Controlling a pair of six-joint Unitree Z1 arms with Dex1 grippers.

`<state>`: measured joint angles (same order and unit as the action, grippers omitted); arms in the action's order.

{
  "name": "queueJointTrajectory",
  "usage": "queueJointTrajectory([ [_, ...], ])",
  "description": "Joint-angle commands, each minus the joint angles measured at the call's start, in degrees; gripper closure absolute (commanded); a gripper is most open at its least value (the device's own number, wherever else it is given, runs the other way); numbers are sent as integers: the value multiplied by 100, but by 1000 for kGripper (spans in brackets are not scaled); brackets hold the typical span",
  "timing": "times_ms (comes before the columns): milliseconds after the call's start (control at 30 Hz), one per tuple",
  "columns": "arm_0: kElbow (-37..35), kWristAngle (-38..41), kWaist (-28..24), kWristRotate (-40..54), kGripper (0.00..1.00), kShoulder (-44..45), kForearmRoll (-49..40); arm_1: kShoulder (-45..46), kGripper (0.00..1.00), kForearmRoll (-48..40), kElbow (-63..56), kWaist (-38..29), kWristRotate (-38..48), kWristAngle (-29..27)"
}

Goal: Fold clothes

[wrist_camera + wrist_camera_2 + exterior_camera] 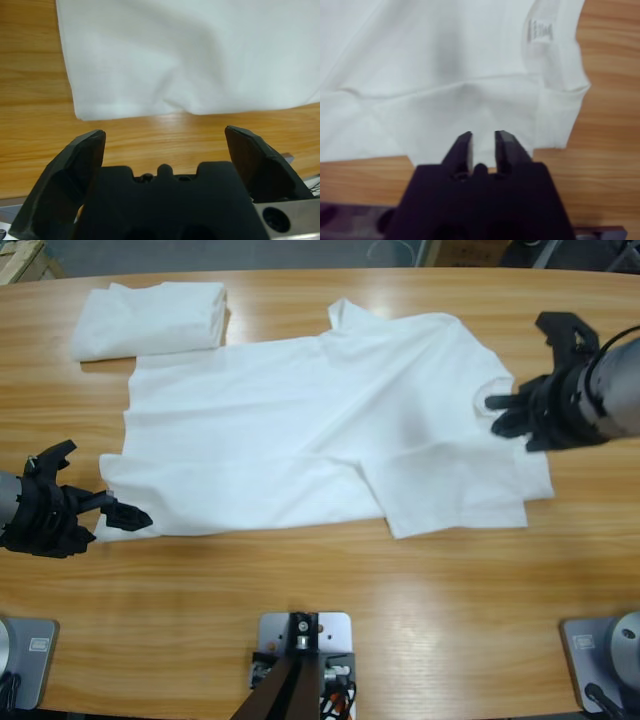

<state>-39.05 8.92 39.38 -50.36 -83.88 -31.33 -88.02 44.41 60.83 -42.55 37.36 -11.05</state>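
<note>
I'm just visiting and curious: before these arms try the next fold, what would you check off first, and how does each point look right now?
1. Right claw nipping the edge of the spread white cotton T-shirt near the collar: not ok, jaws shut above the cloth.
2. Left claw gripping the hem: not ok, open, short of the cloth.
3. Shirt lying flat: not ok, creased.
4. Folded white shirt out of the way: cannot tell, it touches the spread shirt.
5. Wooden table free in front: ok.

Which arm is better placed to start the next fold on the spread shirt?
Left. The right pincer is shut in the air above the T-shirt near its collar. The left pincer is open, short of the hem corner, holding nothing.
</note>
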Motion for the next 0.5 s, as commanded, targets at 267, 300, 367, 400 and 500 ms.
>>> queueJointTrajectory([
  [267,85,4,105,35,256,35,4,-1191,1000,-1098,-606,819,-670,1026],
  [300,85,3,105,35,251,52,4,-1244,1000,-1194,-699,872,-695,1026],
  [367,99,6,105,46,231,29,4,-1386,1000,-1389,-843,1063,-771,1016],
  [400,103,24,105,40,185,15,4,-1443,1000,-1423,-854,1142,-813,1012],
  [500,108,39,105,35,170,12,4,-1429,1000,-1435,-836,1218,-836,1007],
])
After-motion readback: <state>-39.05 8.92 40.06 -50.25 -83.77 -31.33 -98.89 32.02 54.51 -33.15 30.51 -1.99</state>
